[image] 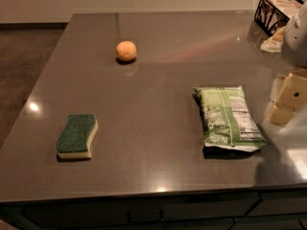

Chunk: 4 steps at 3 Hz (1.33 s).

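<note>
My gripper comes in from the right edge of the camera view, its tan end pieces hanging well above the counter under the white arm. Nearest to it is a green chip bag, lying flat a short way to its left and apart from it. An orange rests toward the back of the counter. A green-topped yellow sponge lies at the front left. The gripper holds nothing that I can see.
The dark grey countertop has its front edge near the bottom of the view and its left edge dropping to the floor. A black wire basket stands in the back right corner, with one of my gripper's end pieces beside it.
</note>
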Each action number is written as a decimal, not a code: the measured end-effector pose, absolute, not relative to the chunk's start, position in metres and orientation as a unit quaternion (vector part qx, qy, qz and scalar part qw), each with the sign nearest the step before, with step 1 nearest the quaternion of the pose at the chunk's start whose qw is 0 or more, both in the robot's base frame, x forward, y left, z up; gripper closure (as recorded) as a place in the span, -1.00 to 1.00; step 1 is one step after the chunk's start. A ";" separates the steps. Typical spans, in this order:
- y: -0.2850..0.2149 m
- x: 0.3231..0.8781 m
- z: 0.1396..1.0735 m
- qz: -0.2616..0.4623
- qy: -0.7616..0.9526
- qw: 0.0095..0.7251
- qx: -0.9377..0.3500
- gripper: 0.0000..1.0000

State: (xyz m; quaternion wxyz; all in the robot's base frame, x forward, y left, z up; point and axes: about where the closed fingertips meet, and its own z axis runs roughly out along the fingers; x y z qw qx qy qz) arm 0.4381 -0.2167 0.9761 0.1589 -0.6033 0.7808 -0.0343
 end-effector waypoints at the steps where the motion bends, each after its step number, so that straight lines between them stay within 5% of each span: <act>1: -0.217 0.438 0.976 -0.034 0.781 0.159 -0.603 -1.00; 4: -0.184 0.482 0.938 -0.002 0.725 0.153 -0.671 -1.00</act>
